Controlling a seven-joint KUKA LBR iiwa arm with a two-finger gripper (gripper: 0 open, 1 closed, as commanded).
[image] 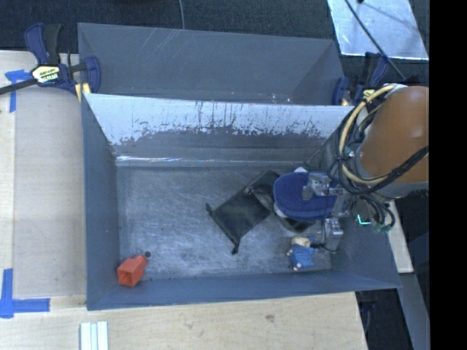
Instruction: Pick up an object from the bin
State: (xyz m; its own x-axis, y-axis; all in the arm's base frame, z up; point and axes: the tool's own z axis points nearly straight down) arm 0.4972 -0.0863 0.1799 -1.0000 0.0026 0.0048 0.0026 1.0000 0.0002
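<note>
Camera view, scuffed grey bin (pixel 168 210), dark floor (pixel 248 6)

We find four things on the floor of the bin (pixel 98 195). A small block (pixel 131 270) lies alone in the near left corner, well apart from the rest. A flat sheet (pixel 241 214) lies near the middle. A round cup (pixel 299 195) sits just to the sheet's right, touching or overlapping its right edge. A small object (pixel 300 257) lies in front of the cup, close to the near wall. The arm (pixel 390 137) comes in over the right wall, and its end is above the cup's right side and the small object.
</note>
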